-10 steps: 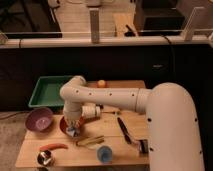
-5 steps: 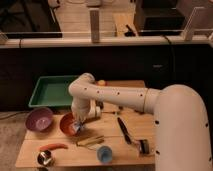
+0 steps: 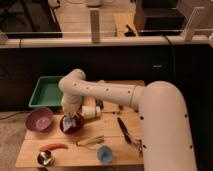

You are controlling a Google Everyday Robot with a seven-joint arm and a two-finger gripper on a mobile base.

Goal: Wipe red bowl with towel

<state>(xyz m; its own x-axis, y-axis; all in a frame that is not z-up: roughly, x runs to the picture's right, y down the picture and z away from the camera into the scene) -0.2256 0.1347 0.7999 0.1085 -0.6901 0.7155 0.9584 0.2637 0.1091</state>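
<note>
**Inspector:** Position of claw and bowl?

**Me:** My claw (image 3: pixel 68 116) is above the red bowl (image 3: pixel 77 129), which stands directly beneath it on the table (image 3: pixel 75 140). The towel (image 3: pixel 70 122) lies under the claw against the bowl's inside, I judge so that pressure reaches the surface to be wiped.

**Inspector:** Grip?

**Me:** My claw is shut; I cannot tell whether it clasps the towel. The purple bowl (image 3: pixel 39 120) is beside the claw, apart.

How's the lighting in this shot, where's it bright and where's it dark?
Camera view: the white arm is brightest; the wooden table is evenly lit; the panel behind the table is very dark; the gripper, at the towel in the red bowl, shows no glare.
</note>
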